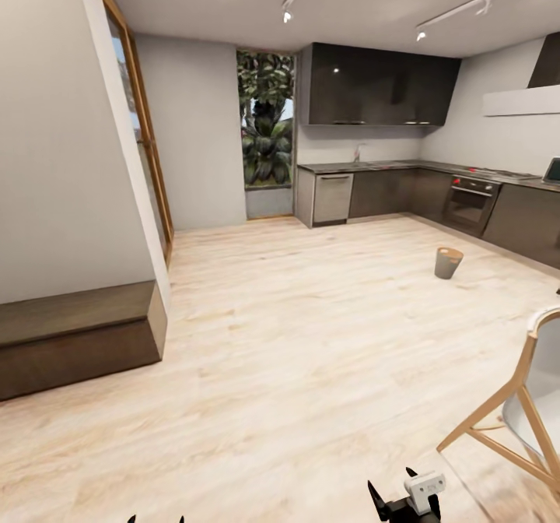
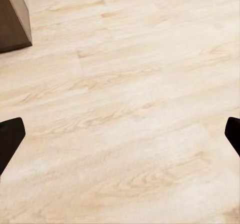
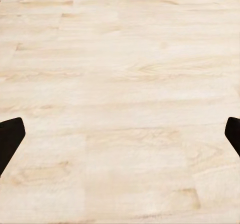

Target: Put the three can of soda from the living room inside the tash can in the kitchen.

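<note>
facing across a wide stretch of light wood floor point(image 1: 295, 352) toward the kitchen point(image 1: 435, 165) at the far right. tash can point(image 1: 448, 262) standing upright on the floor, well out from the dark cabinets, brown inside, pale outside, nothing touching it. behind it an oven point(image 1: 469, 202) set in the cabinet run, a steel dishwasher front point(image 1: 333, 198) further left, dark wall cupboards point(image 1: 377, 85) above, a pale hood point(image 1: 519, 100) at the right edge. tall window with green plants point(image 1: 266, 122) at the back, wood-framed glass door point(image 1: 148, 145) on the left wall.

low dark-wood surface point(image 1: 74, 336) hugging the left wall, nothing seen on its top; a corner of it also in the left wrist view point(image 2: 12, 16). white chair on pale wooden legs point(image 1: 521, 398) close in at the right, near the right arm, partly between the robot and the kitchen side. open floor straight ahead to the tash can.

left pincer point(image 2: 120, 134) spread wide over bare floor, black fingertips point(image 2: 10, 136) at either edge, nothing between. right pincer point(image 3: 120, 134) likewise wide and holding nothing, floorboards beneath; also seen low in the head view point(image 1: 404, 500).
</note>
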